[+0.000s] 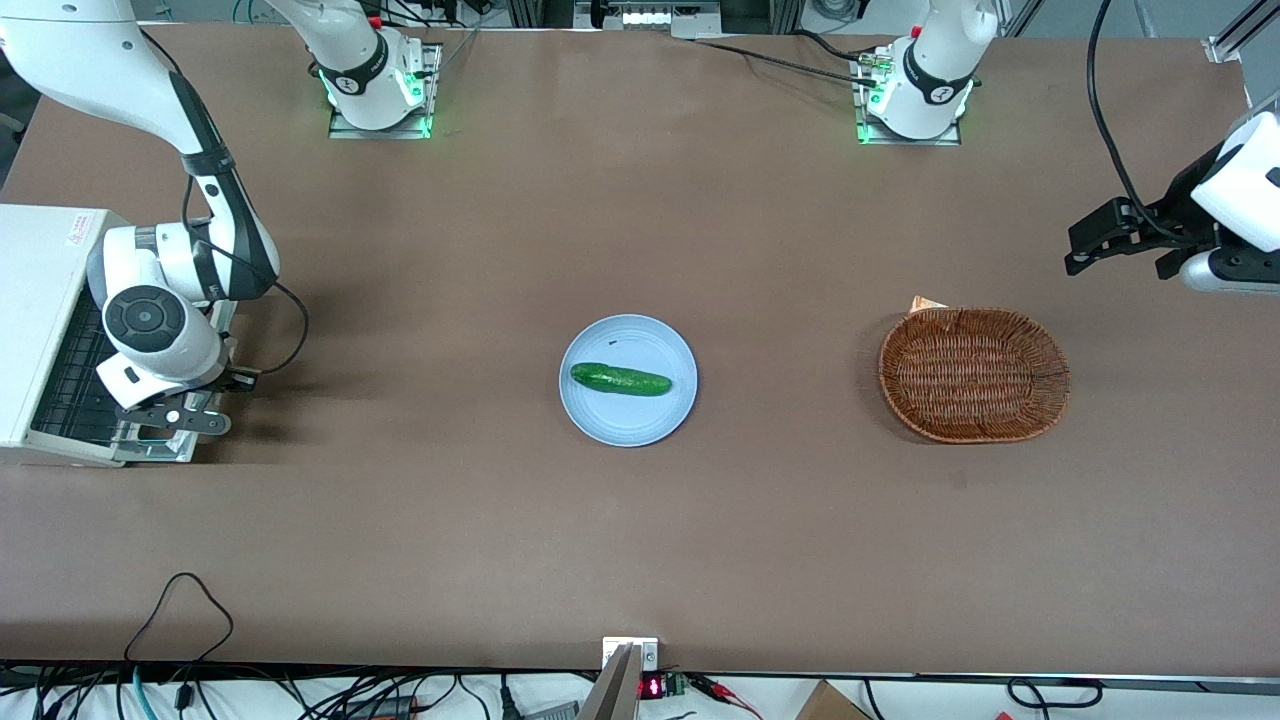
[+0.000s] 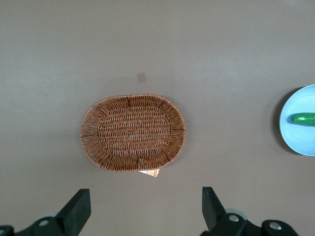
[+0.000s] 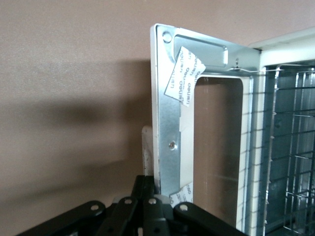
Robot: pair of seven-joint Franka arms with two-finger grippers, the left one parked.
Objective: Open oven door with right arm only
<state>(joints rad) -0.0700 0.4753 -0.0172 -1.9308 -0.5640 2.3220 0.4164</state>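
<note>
The oven door (image 3: 174,123) was found partly lowered, its outer edge directly under the gripper (image 1: 185,418), whose grip could not be determined.

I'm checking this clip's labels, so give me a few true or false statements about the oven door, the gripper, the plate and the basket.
1. The oven door is swung down open, showing the wire rack. True.
2. The gripper is at the door's outer edge. True.
3. A cucumber lies in the basket. False: it lies on the blue plate; nothing shows in the basket.
4. The basket sits toward the working arm's end of the table. False: it sits toward the parked arm's end, and the oven is at the working arm's end.
5. The plate sits between oven and basket. True.
</note>
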